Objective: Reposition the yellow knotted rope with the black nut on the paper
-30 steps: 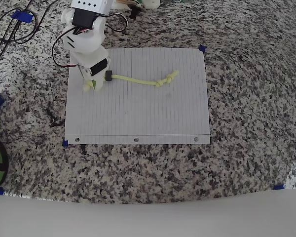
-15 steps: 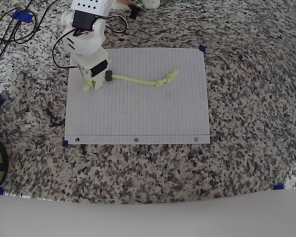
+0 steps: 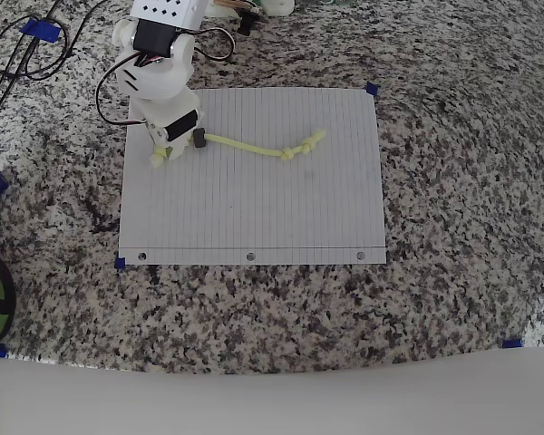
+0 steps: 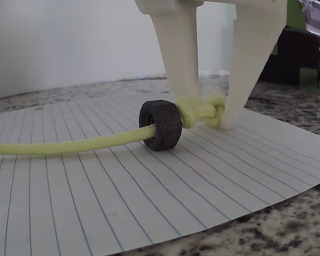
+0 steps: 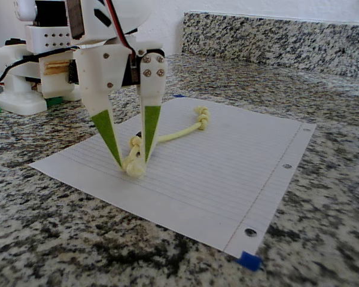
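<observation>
Overhead view, left to right: the white plastic gripper (image 3: 166, 149) stands at the sheet's ten o'clock corner, its tapered fingers (image 4: 177, 50) closed narrow around the bunched end knot of the yellow rope (image 3: 254, 147). The black nut (image 3: 199, 138), a matte ring threaded on the cord, sits just beside the fingers at their three o'clock. The thin cord runs toward three o'clock to a second knot cluster. All rest on the lined paper (image 3: 254, 208), flat on a speckled granite counter (image 3: 453, 181).

End effector (image 4: 205, 114) fingers astride rope knot (image 4: 202, 111) beside black nut (image 4: 161, 125)
</observation>
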